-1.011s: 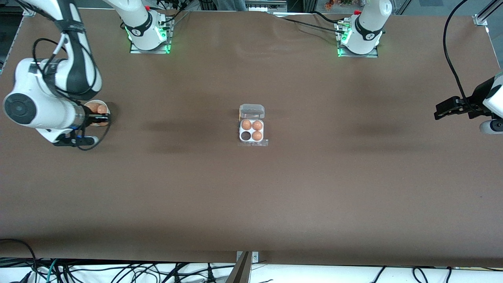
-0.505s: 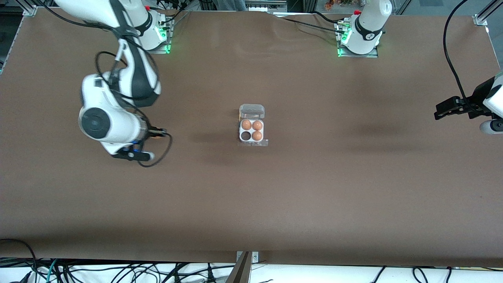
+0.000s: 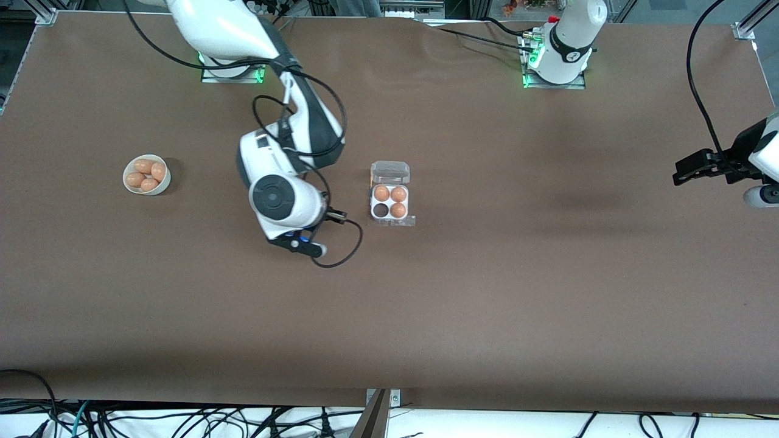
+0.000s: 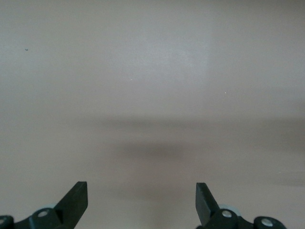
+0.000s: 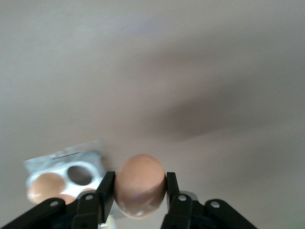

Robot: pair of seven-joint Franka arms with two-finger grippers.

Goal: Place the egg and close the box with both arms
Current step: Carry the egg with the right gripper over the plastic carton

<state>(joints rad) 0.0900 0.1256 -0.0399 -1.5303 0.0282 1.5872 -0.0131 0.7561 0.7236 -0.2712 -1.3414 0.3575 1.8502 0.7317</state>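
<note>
A brown egg sits clamped between the fingers of my right gripper, which is shut on it. In the front view this gripper hangs over the table just beside the box, toward the right arm's end. The box is a small whitish four-cell tray whose clear lid stands open. It holds three eggs, and one cell is empty. The right wrist view shows the box and its empty cell close by. My left gripper waits open at the left arm's end of the table, with only bare table between its fingers.
A round white bowl with several brown eggs stands toward the right arm's end of the table. The brown table top runs wide around the box. Cables hang along the edge nearest the front camera.
My right arm has swung from over the bowl across to beside the box, carrying the egg. The bowl is uncovered now. The left arm has not moved.
</note>
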